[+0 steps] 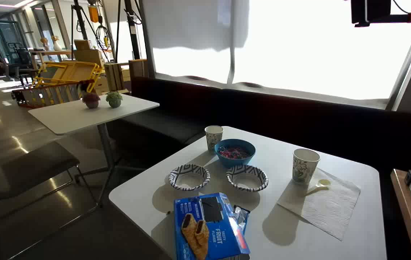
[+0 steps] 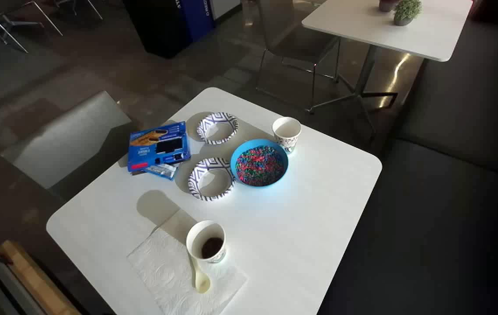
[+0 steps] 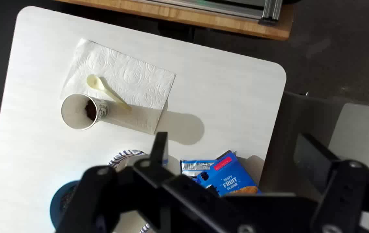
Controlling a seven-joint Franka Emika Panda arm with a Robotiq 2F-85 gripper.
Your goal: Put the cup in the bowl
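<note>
Gripper [image 3: 233,139] released: fingers spread wide, blue fruit-pastry box [image 3: 231,176] seen between them in the wrist view.
Patterned paper cup [image 3: 74,111] with dark contents [image 2: 211,248] stands upright on the desk [image 3: 220,81] at the edge of a paper towel [image 3: 132,77], just beside a cream spoon [image 3: 95,82]. In both exterior views the blue bowl [image 1: 234,161], holding multicoloured bits [image 2: 259,166], sits well apart from this cup; a second paper cup [image 1: 214,138] stands just beside the blue bowl.

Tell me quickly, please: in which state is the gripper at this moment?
Gripper: open, holding nothing; its fingers stand wide apart in the wrist view.
</note>
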